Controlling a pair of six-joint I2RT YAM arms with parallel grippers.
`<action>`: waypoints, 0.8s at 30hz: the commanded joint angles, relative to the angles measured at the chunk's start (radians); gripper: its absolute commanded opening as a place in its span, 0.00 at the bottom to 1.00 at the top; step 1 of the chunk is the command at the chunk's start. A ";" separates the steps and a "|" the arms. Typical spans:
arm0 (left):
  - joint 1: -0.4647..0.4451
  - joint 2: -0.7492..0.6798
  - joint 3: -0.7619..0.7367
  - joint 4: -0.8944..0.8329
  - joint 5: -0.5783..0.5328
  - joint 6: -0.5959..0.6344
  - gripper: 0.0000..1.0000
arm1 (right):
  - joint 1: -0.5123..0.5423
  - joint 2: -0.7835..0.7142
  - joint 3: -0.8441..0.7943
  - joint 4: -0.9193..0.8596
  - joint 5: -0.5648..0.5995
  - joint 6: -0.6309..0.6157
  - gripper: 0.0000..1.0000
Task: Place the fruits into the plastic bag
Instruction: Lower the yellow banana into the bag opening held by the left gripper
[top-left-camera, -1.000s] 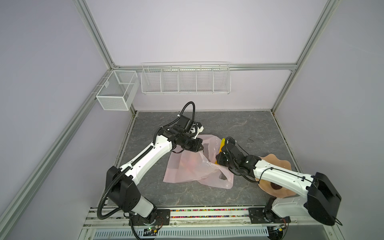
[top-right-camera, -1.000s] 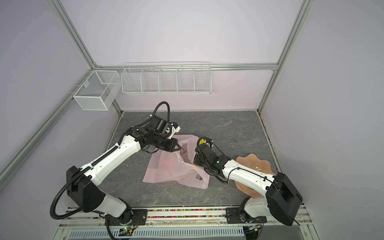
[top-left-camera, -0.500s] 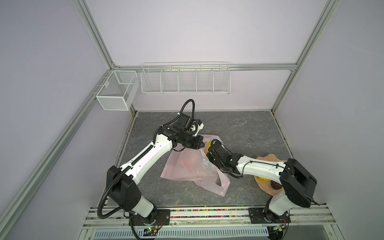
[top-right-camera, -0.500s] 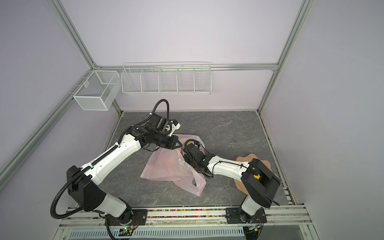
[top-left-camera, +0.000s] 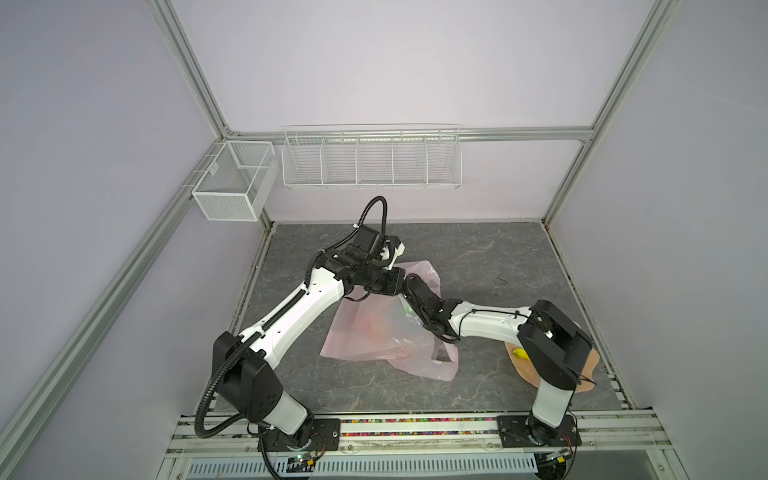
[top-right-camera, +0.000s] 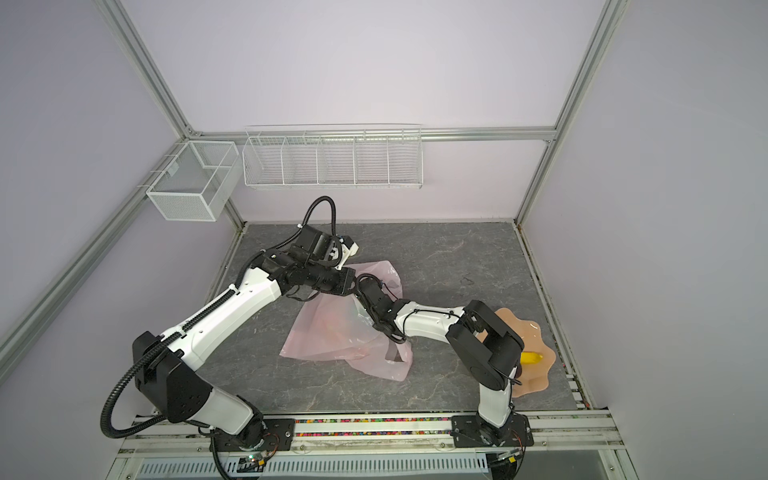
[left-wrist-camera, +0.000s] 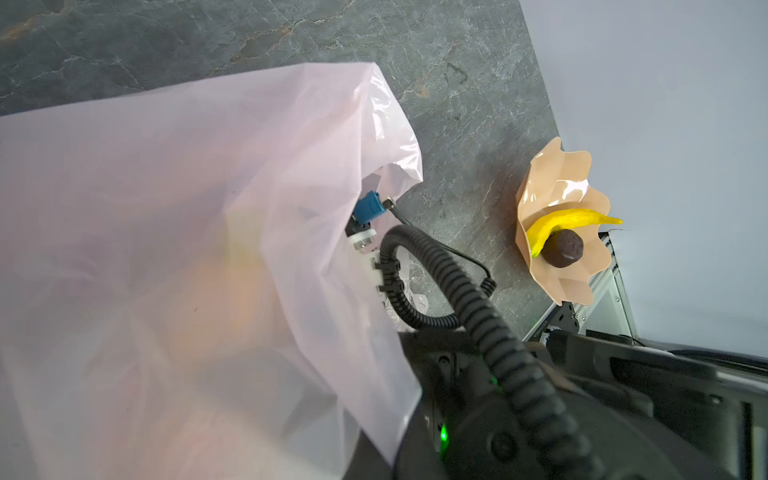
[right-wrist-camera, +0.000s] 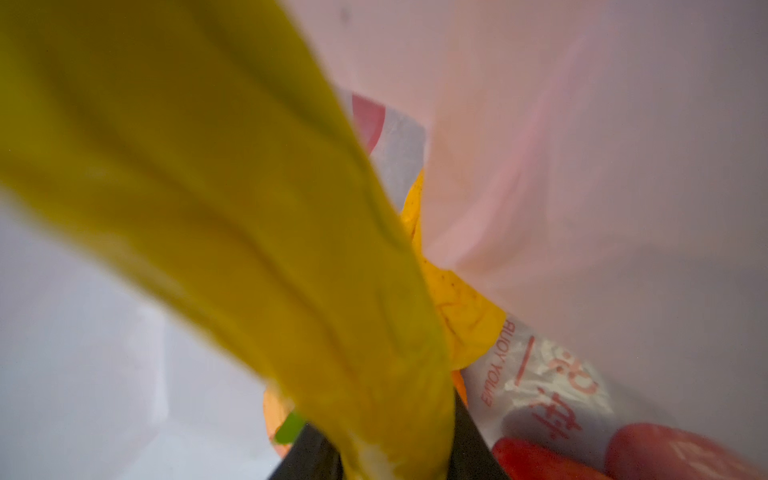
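One banana (right-wrist-camera: 249, 249) sits grasped between the jaws of the right claw (right-wrist-camera: 386, 451), deep inside the pink plastic bag (top-left-camera: 374, 332) on the desk (top-left-camera: 478, 257). Just beside that arm's wrist, the left claw (top-left-camera: 400, 279) is clenched at the bag's raised rim. Well to the right of the right claw, a second banana (left-wrist-camera: 569, 220) and a dark fruit (left-wrist-camera: 563, 248) touch on the peach plate (left-wrist-camera: 552, 174).
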 joint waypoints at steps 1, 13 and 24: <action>-0.009 -0.008 0.045 0.019 0.021 -0.001 0.00 | 0.000 0.027 0.037 0.009 -0.053 0.055 0.50; 0.040 0.009 0.059 0.005 0.047 0.023 0.00 | -0.030 -0.074 0.036 -0.268 -0.051 -0.019 0.87; 0.048 0.031 0.070 -0.005 0.058 0.037 0.00 | -0.033 -0.176 0.013 -0.385 -0.037 -0.066 0.97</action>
